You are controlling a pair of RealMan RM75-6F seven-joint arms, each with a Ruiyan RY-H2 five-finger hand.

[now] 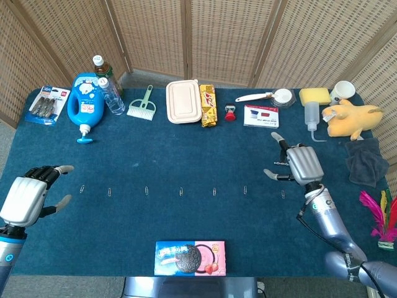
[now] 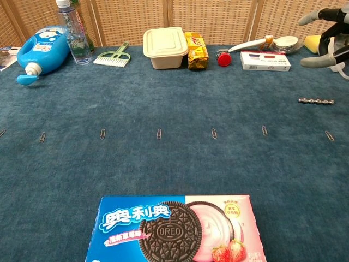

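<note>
We had the right hand (image 1: 302, 164) released, fingers spread over the bead chain (image 2: 316, 101) on the bench (image 1: 186, 149): light, limp, slippery, so pinch mid-length.

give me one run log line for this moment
left hand: open, holds nothing | right hand: open, above bead chain | paper clips: row on table | cookie box: near edge

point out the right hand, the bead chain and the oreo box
right hand (image 1: 302, 165), head view, back of the hand
bead chain (image 2: 316, 101), chest view, middle of the chain
oreo box (image 2: 174, 229), chest view, printed cookie on the lid
</note>
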